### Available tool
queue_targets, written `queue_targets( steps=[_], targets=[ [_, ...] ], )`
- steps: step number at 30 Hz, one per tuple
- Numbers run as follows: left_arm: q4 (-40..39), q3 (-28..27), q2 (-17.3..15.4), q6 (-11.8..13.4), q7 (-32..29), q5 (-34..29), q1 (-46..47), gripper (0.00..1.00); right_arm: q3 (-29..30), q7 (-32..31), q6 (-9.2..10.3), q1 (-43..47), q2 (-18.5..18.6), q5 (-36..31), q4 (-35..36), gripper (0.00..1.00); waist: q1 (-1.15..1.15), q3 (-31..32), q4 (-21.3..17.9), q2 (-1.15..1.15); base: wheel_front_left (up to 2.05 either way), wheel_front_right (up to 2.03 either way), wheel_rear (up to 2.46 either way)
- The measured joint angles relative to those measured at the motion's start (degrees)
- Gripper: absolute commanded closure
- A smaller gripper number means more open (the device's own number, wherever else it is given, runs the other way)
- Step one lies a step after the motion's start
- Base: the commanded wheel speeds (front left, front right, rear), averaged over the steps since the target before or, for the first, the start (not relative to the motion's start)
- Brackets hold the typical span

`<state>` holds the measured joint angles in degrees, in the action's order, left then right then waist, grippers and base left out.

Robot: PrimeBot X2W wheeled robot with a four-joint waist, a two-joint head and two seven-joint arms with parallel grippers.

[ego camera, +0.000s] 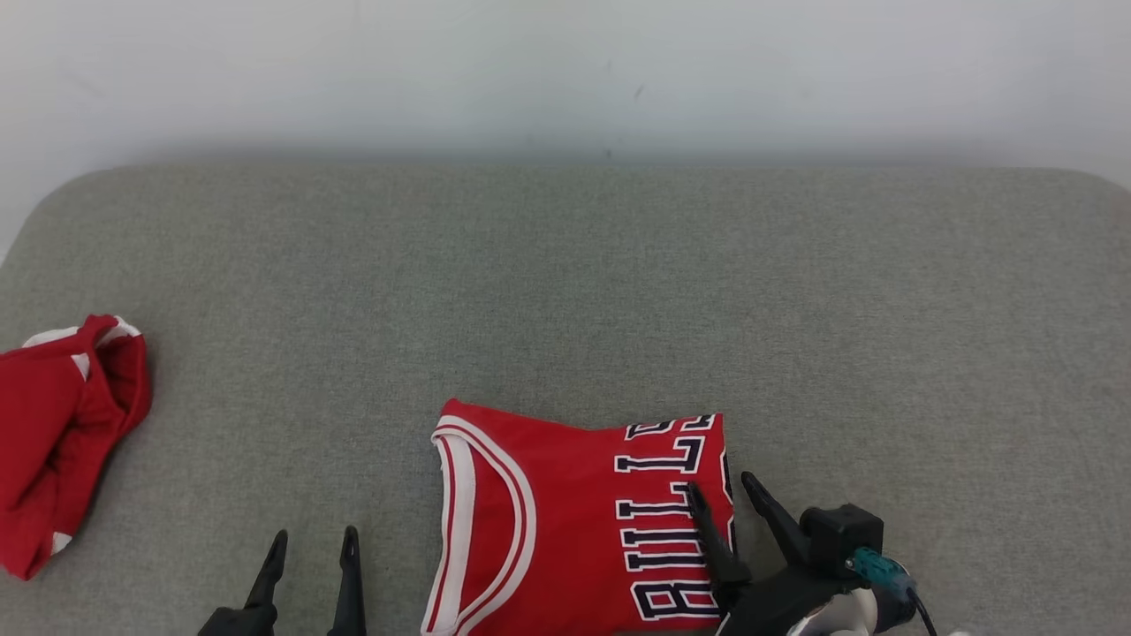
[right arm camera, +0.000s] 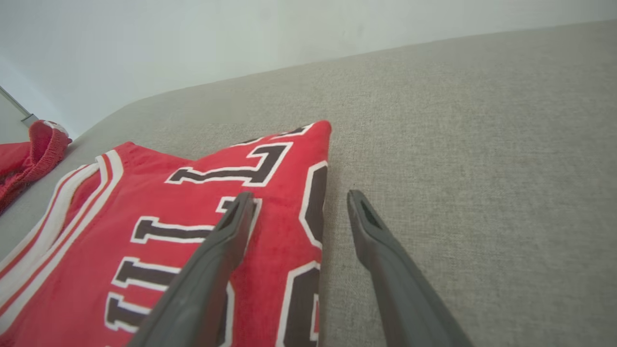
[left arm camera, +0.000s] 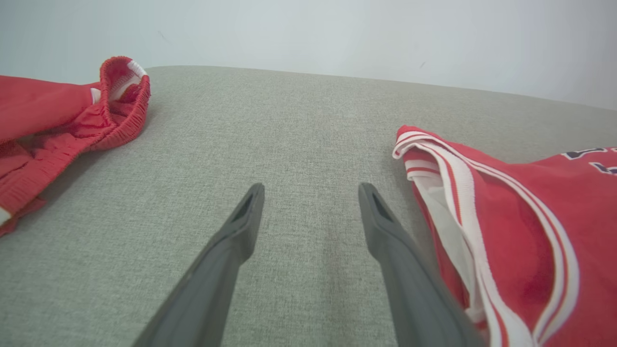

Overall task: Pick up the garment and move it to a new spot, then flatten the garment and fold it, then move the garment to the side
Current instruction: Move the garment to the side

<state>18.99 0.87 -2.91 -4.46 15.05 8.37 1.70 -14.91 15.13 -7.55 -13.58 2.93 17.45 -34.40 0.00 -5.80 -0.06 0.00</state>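
The red jersey [ego camera: 565, 521] was found folded and lying flat on the grey fabric-covered tabletop [ego camera: 618, 291], near the front edge and slightly right of centre in the head view. Its white-trimmed neckline was turned toward the left side, and the dark lettering ran along its right edge.

The right gripper [ego camera: 721, 484] was positioned at that right edge with its fingers spread apart and nothing held between them. In the right wrist view, one finger [right arm camera: 226, 241] was seen over the lettering and the other over bare fabric just beside the jersey. Whether the cloth was touched could not be told.

The left gripper [ego camera: 315, 533] was held over bare tabletop just left of the jersey, its fingers likewise parted and empty.

A second red garment [ego camera: 62, 433] with white trim was seen crumpled at the far left, well apart from the jersey.
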Motion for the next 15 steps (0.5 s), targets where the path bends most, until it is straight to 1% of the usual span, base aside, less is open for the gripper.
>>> queue_targets(
  steps=[3, 8, 9, 10, 15],
  targets=[
    [-0.18, 0.47, 0.01, -0.47, 0.00, -0.08, 0.42, 0.00, -0.74, -0.46, 0.00, -1.79, 0.01, 1.29, -3.35, 0.00, 0.00, -1.22, 1.00, 0.00, 0.00, 0.00, 0.00],
    [-0.67, 1.01, 0.01, -0.92, 0.00, -0.05, 1.09, 0.00, -2.75, -0.55, 0.00, -3.60, 0.02, 3.64, -6.94, 0.00, 0.00, -2.92, 2.21, 0.00, 0.00, 0.00, 0.00],
    [-0.78, 1.15, 0.01, -1.02, 0.00, -0.04, 1.17, 0.00, -3.30, -0.52, 0.00, -3.92, 0.05, 4.35, -7.37, 0.28, 0.00, -3.17, 2.37, 0.00, 0.00, 0.00, 0.00],
    [-0.90, 1.31, 0.00, -1.07, 0.00, 0.01, 1.30, 0.00, -3.90, -0.48, 0.00, -4.07, 0.09, 4.88, -7.65, 1.00, 0.00, -3.37, 2.49, 0.00, 0.00, 0.00, 0.00],
    [-1.07, 1.82, 0.00, -1.12, 0.00, 0.27, 1.80, 0.00, -5.55, -0.30, -0.01, -5.19, -0.03, 5.87, -9.27, 1.00, 0.00, -3.48, 1.85, 0.00, 0.00, 0.00, 0.00]
  ],
)
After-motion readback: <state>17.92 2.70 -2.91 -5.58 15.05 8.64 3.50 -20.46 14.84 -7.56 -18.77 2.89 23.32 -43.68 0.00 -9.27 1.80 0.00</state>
